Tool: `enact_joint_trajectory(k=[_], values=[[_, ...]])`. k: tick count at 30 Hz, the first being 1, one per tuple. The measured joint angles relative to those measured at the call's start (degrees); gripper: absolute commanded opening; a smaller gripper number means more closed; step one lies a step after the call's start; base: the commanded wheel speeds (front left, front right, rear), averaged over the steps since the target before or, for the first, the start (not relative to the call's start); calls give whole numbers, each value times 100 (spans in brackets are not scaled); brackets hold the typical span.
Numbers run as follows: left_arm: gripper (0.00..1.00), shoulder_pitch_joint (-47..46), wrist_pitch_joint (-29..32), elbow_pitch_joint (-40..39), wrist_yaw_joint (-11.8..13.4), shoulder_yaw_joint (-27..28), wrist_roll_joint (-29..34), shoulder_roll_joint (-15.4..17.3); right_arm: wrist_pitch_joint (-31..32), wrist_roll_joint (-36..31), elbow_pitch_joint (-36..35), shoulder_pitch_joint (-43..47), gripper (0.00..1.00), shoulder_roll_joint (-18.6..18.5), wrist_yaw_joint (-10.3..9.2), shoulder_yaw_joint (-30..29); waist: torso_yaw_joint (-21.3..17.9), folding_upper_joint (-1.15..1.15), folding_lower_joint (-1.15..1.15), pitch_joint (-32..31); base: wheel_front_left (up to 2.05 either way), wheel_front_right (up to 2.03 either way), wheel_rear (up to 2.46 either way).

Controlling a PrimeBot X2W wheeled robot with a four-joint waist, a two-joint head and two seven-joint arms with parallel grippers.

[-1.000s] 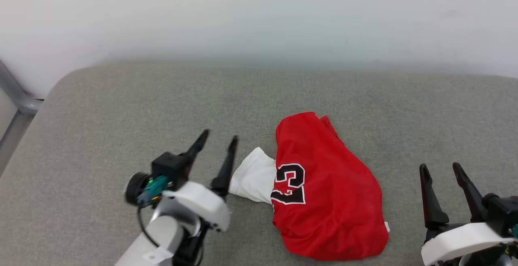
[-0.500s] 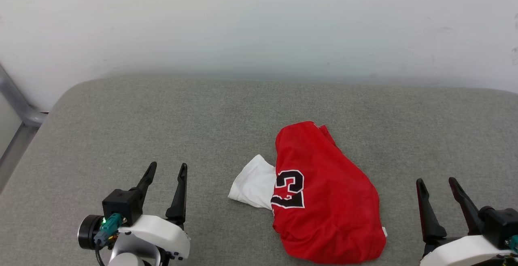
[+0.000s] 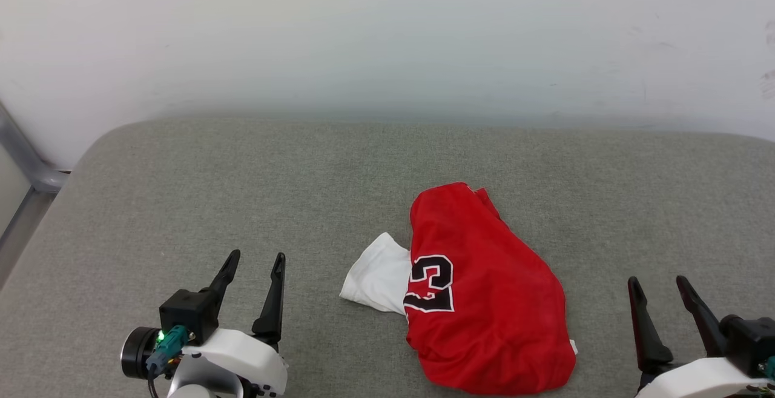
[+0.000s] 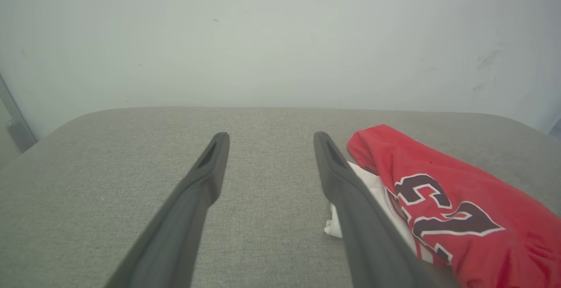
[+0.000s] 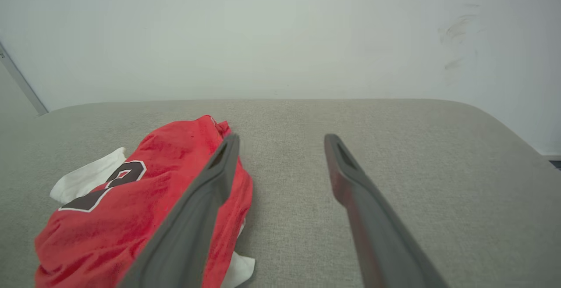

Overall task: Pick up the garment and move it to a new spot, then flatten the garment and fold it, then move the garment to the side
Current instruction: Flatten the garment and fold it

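Pick-up pending: shirt [image 3: 484, 301] crumpled on cushion [image 3: 242, 174].
Left gripper [image 3: 256, 257], right gripper [image 3: 657, 281]: fingers apart, empty; next, probably pinch a hem.

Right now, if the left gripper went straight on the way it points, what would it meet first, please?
For the left gripper the way looks free: over the grey fabric cushion to the pale wall. The red jersey with black numbers lies to its right, though depth is unclear.
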Motion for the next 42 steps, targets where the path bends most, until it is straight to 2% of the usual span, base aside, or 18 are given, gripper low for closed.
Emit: enact_joint_trajectory(k=[10,13,16,19,21,25,29,33,34,35,37,38,42], values=[[100,-87,-1,-242,-37,-16,145,-193,550,-103,572,-214,100,1,0,-517,171,0,0,215,0,0,0],[100,-181,-1,-370,-66,13,233,-309,983,-102,808,-534,100,-21,0,-573,273,0,1,387,0,0,0],[100,-243,-1,-461,-123,67,294,-438,1507,20,1072,-981,100,-242,0,-486,397,0,0,573,0,0,0],[100,-337,-1,-531,-205,130,390,-573,2130,245,1356,-1456,100,-606,-1,-197,541,0,1,765,0,0,0],[100,-396,-1,-566,-300,209,491,-681,2708,494,1551,-1941,100,-1018,-1,333,680,0,1,957,0,0,0],[100,-495,-1,-590,-431,298,624,-846,3406,782,1789,-2471,100,-1461,1,1066,849,0,1,1206,0,0,0],[100,-565,-1,-521,-571,376,720,-992,4028,1157,2059,-2726,100,-1781,1,1750,1021,0,1,1395,0,0,0],[100,-603,-1,-458,-693,457,818,-1112,4586,1539,2329,-2863,100,-1984,-2,1982,1151,0,1,1502,0,0,0],[100,-604,-1,-445,-714,486,842,-1127,4730,1640,2391,-2910,72,-1991,-2,1976,1169,0,1,1521,0,0,0],[100,-606,-1,-423,-771,568,896,-1185,4992,1818,2463,-3006,0,-2009,-2,1987,1199,0,1,1559,0,0,0],[100,-615,-1,-410,-818,619,937,-1233,5014,1870,2455,-3050,0,-2030,1,2015,1213,0,1,1580,0,0,0],[100,-620,-1,-391,-873,699,985,-1299,4710,1823,2252,-3312,0,-2080,4,2078,1203,0,1,1618,0,0,0],[100,-659,-1,-382,-925,748,1034,-1352,4317,1562,1964,-3996,0,-2309,3,1960,1195,0,1,1706,0,0,0]])
